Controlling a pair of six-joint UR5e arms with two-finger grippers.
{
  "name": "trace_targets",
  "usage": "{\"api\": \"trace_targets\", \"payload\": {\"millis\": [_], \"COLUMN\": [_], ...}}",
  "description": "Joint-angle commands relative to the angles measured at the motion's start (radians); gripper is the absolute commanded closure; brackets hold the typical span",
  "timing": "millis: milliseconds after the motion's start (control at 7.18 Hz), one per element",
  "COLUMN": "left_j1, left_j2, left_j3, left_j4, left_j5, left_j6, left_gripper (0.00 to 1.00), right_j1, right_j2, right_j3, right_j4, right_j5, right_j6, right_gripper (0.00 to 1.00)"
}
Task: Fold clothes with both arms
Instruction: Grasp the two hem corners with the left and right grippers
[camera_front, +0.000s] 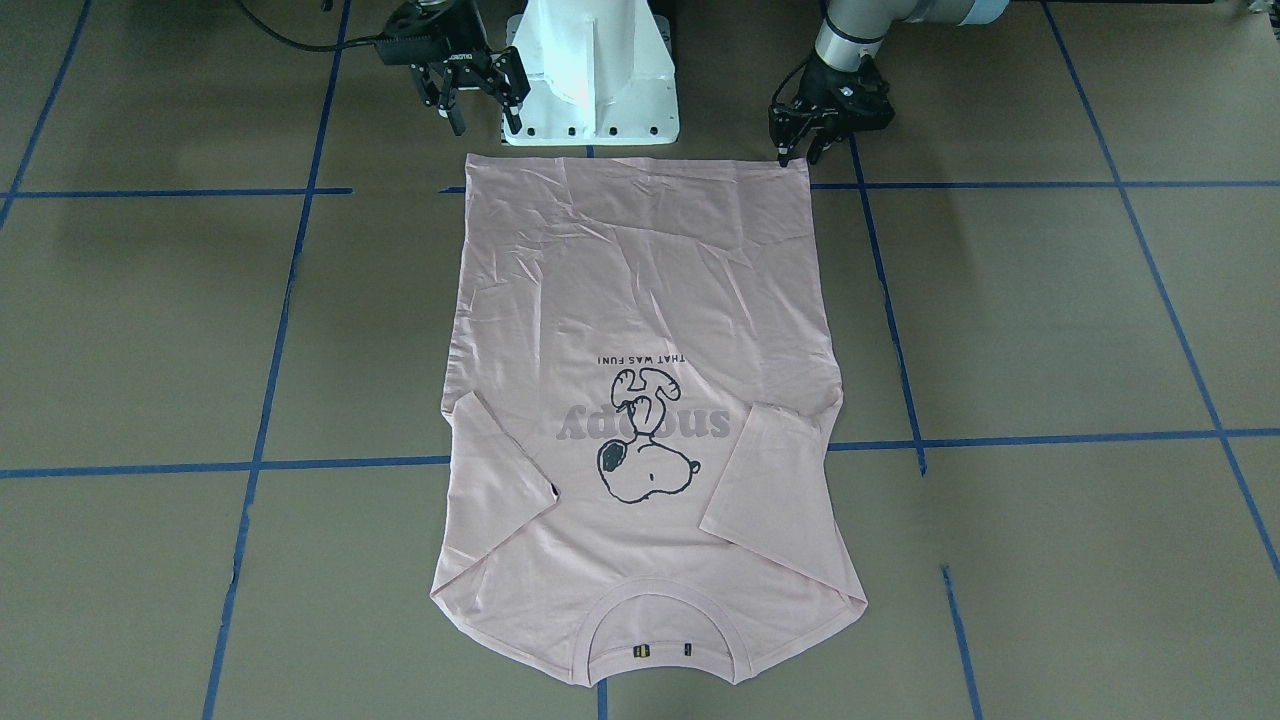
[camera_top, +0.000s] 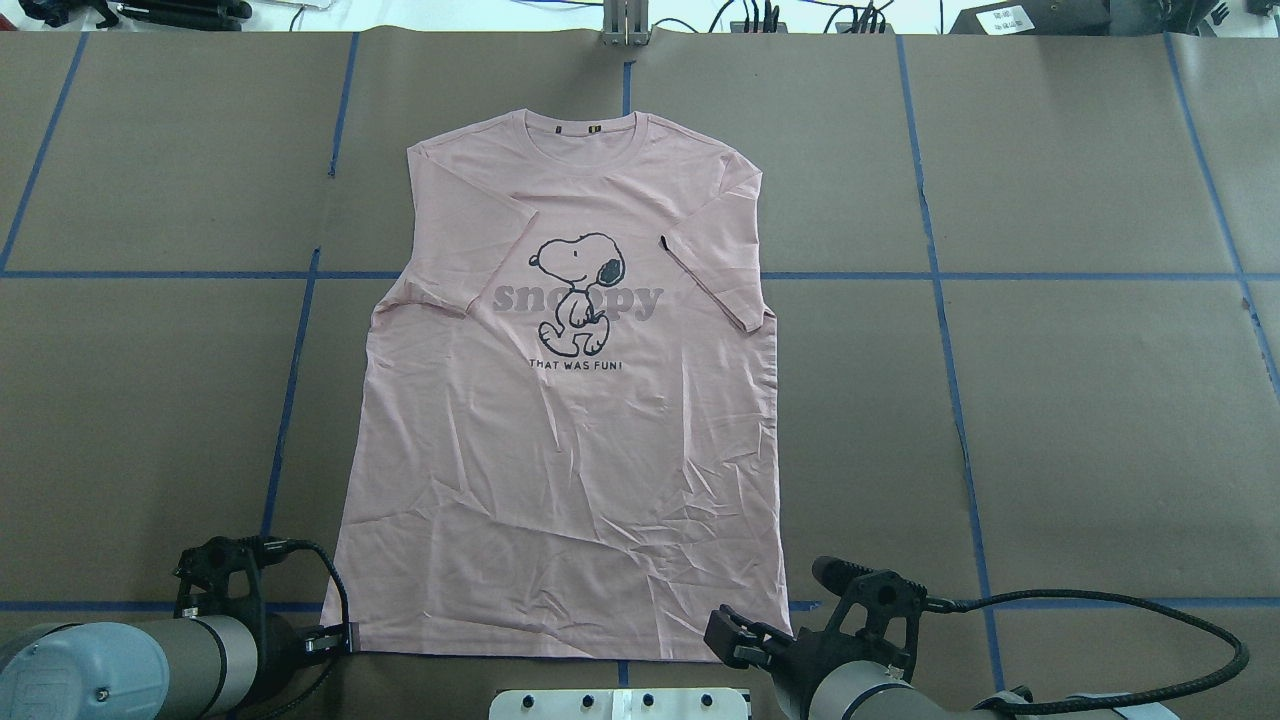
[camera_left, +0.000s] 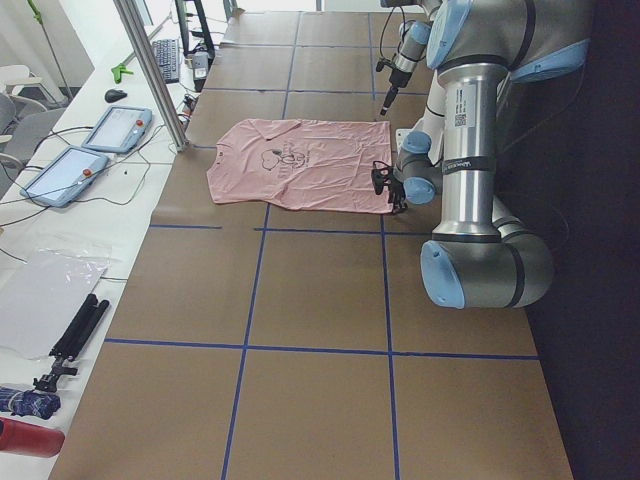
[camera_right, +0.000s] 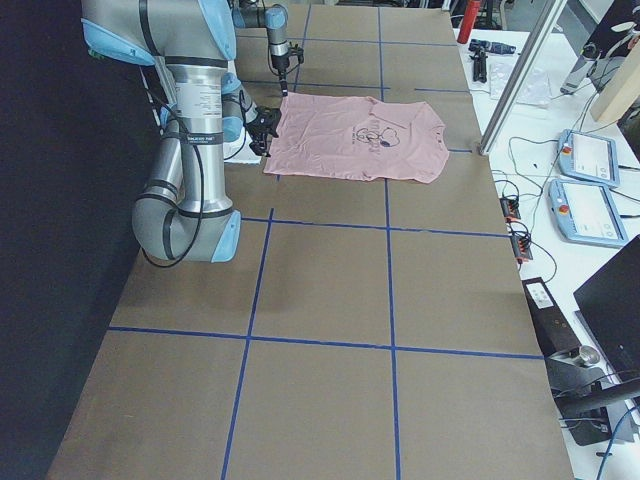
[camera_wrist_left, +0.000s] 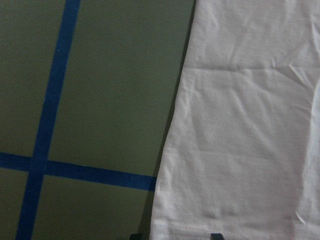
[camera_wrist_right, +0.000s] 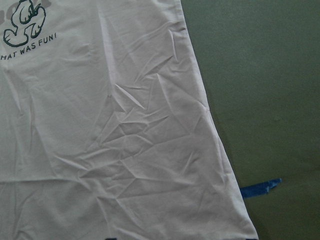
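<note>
The clothes are one pale pink T-shirt (camera_front: 640, 280) (camera_top: 560, 480), lying flat on the brown table with the dog print up. Its collar points away from the robot, and both sleeves are folded in over the front. My left gripper (camera_front: 800, 150) (camera_top: 335, 635) sits low at its hem corner. In the left wrist view the gripper (camera_wrist_left: 175, 236) is open, with its dark tips either side of that corner's edge. My right gripper (camera_front: 482, 112) (camera_top: 735, 640) hangs open just behind the other hem corner, above the table. The right wrist view shows wrinkled shirt (camera_wrist_right: 110, 150) below it.
The white pedestal base (camera_front: 590, 70) stands between the arms, just behind the hem. Blue tape lines (camera_front: 1000, 440) cross the brown table. Tablets (camera_left: 115, 130) and cables lie along the far table edge, beyond the collar. A black cable (camera_top: 1150, 600) loops off the right arm.
</note>
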Motion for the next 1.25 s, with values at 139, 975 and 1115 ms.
{"api": "trace_targets", "payload": {"millis": [139, 975, 1115], "left_j1": [0.002, 0.002, 0.002], "left_j2": [0.000, 0.000, 0.000], "left_j3": [0.003, -0.001, -0.003], "left_j4": [0.000, 0.000, 0.000], "left_j5": [0.000, 0.000, 0.000], "left_j6": [0.002, 0.002, 0.002], "left_gripper": [0.85, 1.00, 1.00], "right_j1": [0.000, -0.022, -0.022], "right_j2": [0.000, 0.009, 0.009], "right_j3": [0.001, -0.057, -0.083], "right_j4": [0.000, -0.011, -0.012], "right_j5": [-0.004, -0.026, -0.024], "right_j6": [0.000, 0.022, 0.032], "right_gripper": [0.11, 0.28, 0.34]}}
